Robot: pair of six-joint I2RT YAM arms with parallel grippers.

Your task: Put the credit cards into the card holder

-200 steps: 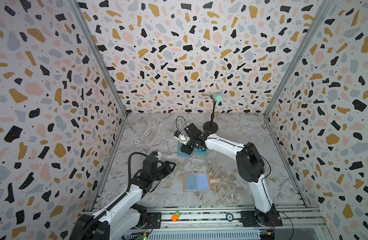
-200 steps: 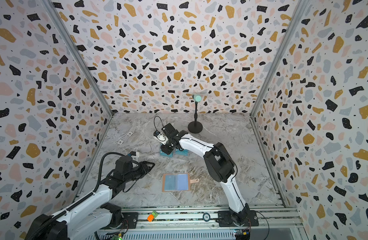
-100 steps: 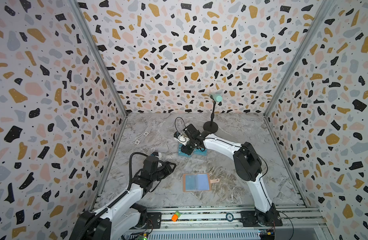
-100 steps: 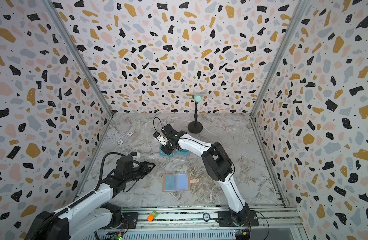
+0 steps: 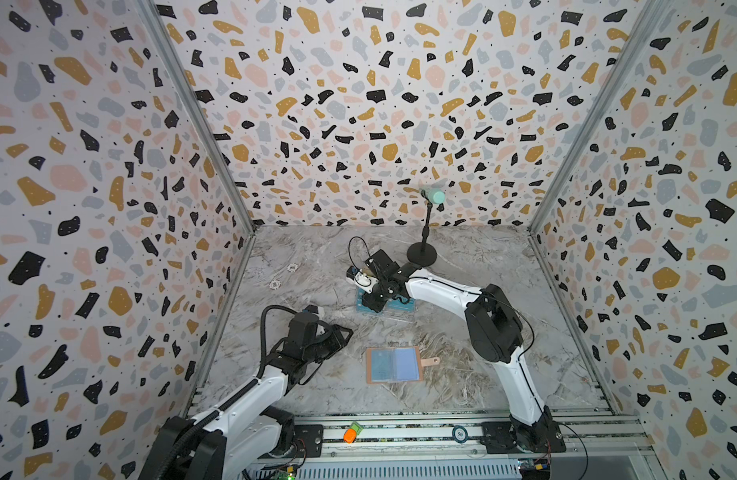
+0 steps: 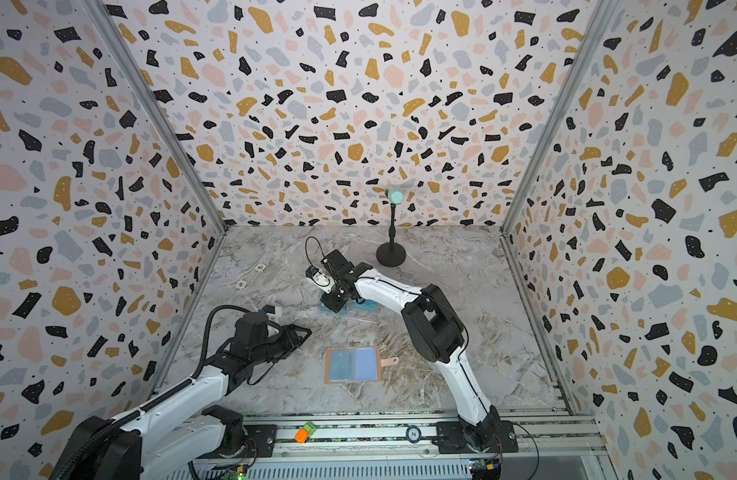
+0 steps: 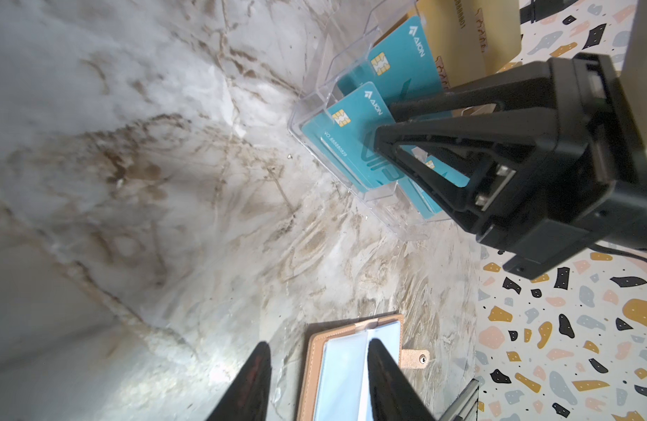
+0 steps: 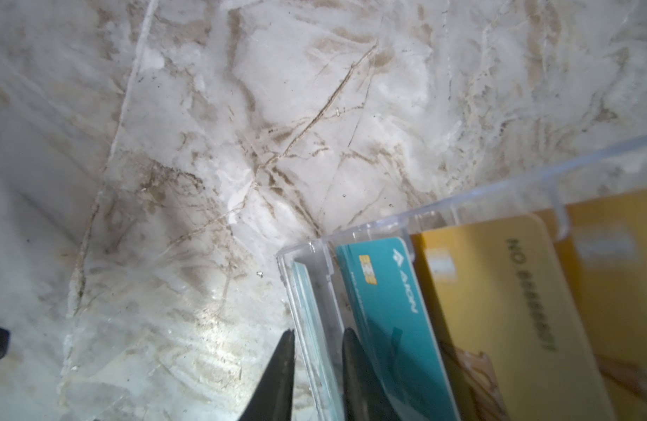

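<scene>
The card holder [image 5: 393, 365] [image 6: 352, 364] lies open near the table's front, salmon-pink with clear sleeves [image 7: 351, 364]. Teal and gold credit cards stand in a clear acrylic rack [image 5: 395, 307] [image 6: 360, 309] further back. My right gripper [image 5: 371, 302] [image 6: 331, 305] [image 8: 316, 333] [image 7: 382, 122] is down at the rack's front tier. Its narrow-set fingers straddle the front teal card [image 7: 351, 131] [image 8: 303, 284] with small gaps. A second teal card [image 8: 387, 291] and gold cards [image 8: 497, 291] stand behind. My left gripper [image 5: 346, 332] [image 6: 304, 332] [image 7: 316, 346] hovers open and empty just left of the holder.
A black stand with a green top [image 5: 421, 253] rises behind the rack. Two small white rings [image 5: 292, 267] lie at the back left. An orange-green piece [image 5: 352, 432] and a round chip [image 5: 459, 434] sit on the front rail. Patterned walls close three sides.
The right gripper's fingers have drawn closer together around the front teal card, and its arm has barely shifted. The left arm and the card holder have not moved.
</scene>
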